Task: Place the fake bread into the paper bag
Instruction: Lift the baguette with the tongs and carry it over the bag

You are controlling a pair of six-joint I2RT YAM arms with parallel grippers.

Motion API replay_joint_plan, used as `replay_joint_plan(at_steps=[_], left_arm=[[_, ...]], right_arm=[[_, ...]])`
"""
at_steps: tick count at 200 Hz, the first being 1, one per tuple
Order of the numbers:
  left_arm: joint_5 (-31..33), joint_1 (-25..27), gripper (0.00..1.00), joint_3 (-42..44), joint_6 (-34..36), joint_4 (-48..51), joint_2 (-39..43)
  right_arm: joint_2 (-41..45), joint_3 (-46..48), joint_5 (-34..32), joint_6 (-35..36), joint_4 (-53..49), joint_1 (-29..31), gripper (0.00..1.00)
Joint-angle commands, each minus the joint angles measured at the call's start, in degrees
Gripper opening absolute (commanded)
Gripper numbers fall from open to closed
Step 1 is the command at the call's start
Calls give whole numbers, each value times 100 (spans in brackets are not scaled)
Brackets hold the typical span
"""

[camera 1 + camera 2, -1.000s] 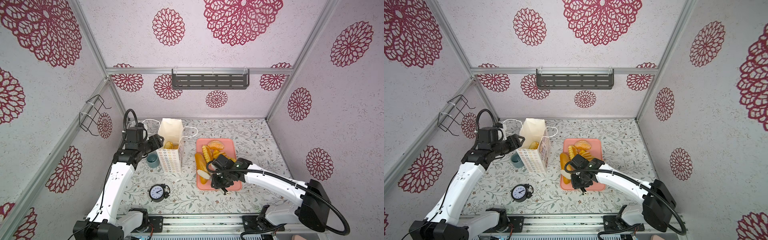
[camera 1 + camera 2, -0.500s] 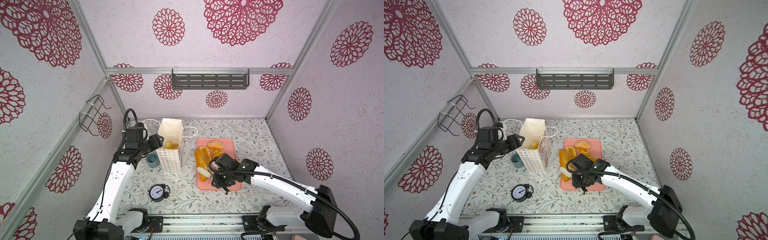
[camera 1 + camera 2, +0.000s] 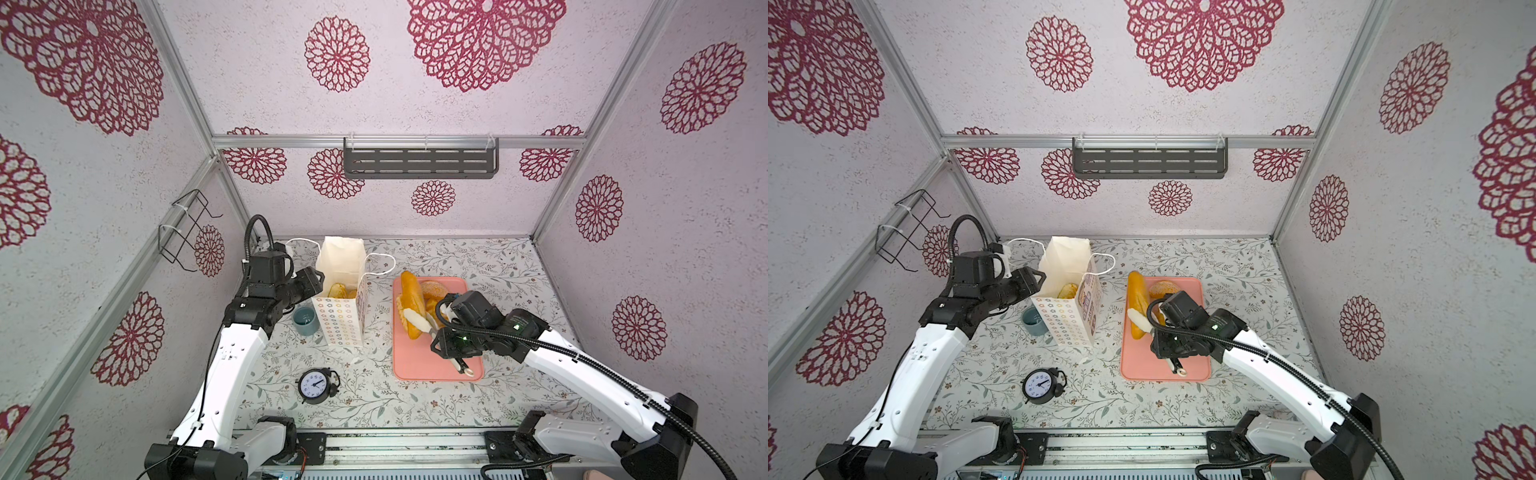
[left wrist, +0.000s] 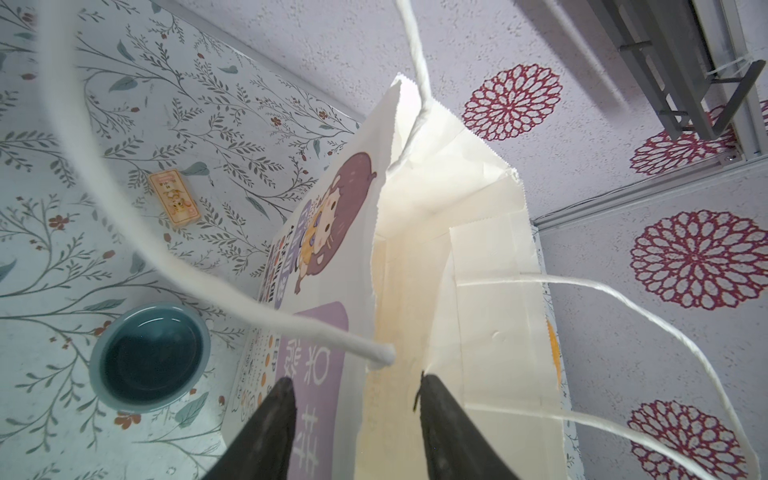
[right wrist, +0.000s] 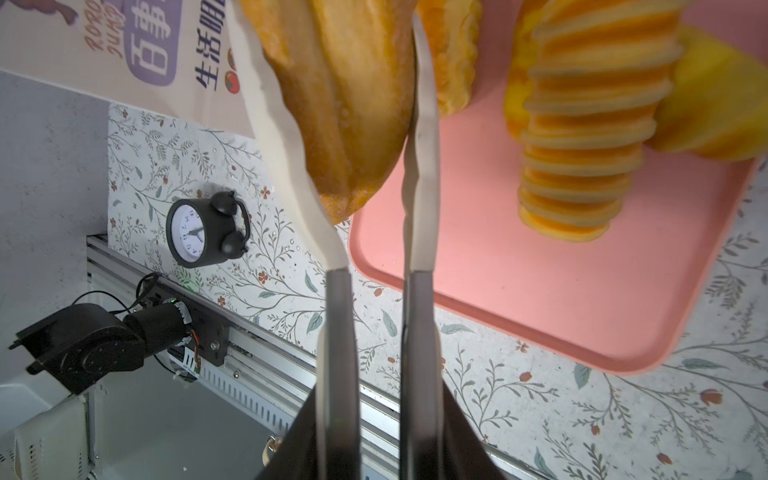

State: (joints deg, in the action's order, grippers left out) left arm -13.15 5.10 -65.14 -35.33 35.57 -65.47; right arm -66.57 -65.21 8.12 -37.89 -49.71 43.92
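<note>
Your right fingers [image 3: 448, 340] clench a pair of tongs [image 5: 420, 291]. The tongs' white tips grasp the long loaf [image 3: 411, 297] over the bag-side edge of the pink tray [image 3: 432, 368]. A ridged roll [image 5: 582, 145] and a round bun [image 3: 434, 286] lie on the tray. The paper bag [image 3: 338, 326] stands upright on the bench [image 3: 374, 399] near the tray, with at least two pastries inside. Your left fingers [image 4: 355, 378] stand apart, straddling the bag's rim without pinching it.

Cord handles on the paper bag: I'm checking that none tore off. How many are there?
2. One cord handle loops out left of the paper bag, the other right, toward the pink tray.
</note>
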Motion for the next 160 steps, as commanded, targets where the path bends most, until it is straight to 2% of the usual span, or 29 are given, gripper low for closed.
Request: replay_joint_plan(at_steps=[1, 75, 114, 160], left_arm=[[41, 70, 47, -121, 22, 14, 95], [49, 71, 36, -99, 9, 20, 112], [17, 70, 28, -86, -7, -7, 87], [-2, 72, 22, -86, -23, -37, 57]], right_arm=[[230, -531, -100, 278, 4, -256, 34], [-349, -2020, 97, 656, 182, -455, 33], [-605, -2415, 1303, 443, 1173, -446, 33], [-986, -2725, 1742, 331, 1624, -374, 34]])
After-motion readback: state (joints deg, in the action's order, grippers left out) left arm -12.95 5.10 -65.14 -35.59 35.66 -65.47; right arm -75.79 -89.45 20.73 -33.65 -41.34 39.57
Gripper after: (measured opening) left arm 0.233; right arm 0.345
